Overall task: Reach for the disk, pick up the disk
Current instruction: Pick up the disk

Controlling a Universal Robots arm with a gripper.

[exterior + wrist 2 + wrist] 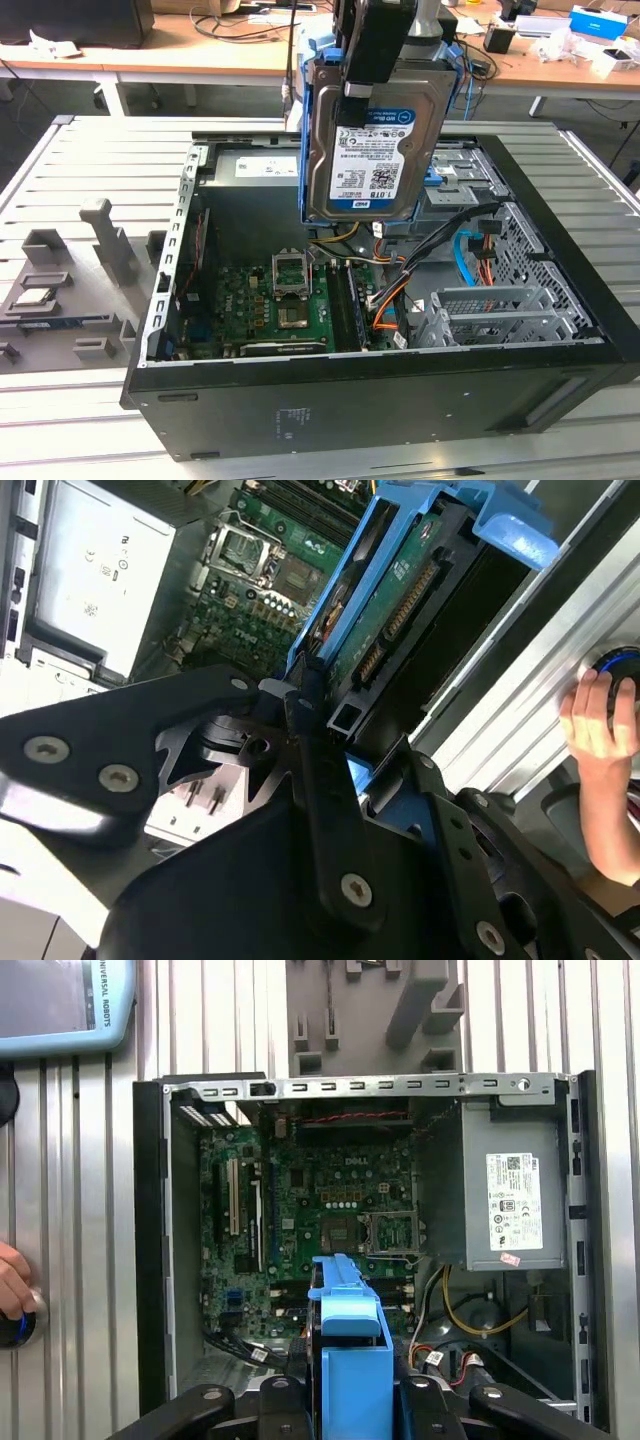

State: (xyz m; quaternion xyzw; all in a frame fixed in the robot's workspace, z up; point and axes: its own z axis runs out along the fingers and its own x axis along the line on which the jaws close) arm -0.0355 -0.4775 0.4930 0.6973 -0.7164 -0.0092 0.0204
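The black robot gripper (375, 75) is hanging in the upper centre of the exterior view, its fingers clenched on the top edge of the disk (368, 150), a flat rectangular silver-grey metal hard drive with a blue-and-white barcode label and blue plastic side rails. The disk is hanging upright, label facing the camera, lifted clear above the open black desktop computer case (400, 400), which is lying on its side on the ribbed aluminium table (60, 430). Below the disk, the green motherboard (250, 300) with its square processor socket is lying exposed, and orange and blue cables (470, 255) are running past a grey metal drive cage (490, 310) toward the exterior view's right. Grey plastic fixtures (110, 245) are standing on the table at the exterior view's left. In the first wrist view, the blue rail of the disk (350, 1360) is sitting between the black fingers (440, 1410), above the motherboard (300, 1210) and beside the grey power supply box (510, 1200). In the second wrist view, a person's hand (600, 730) is resting on a round knob beside the table edge.
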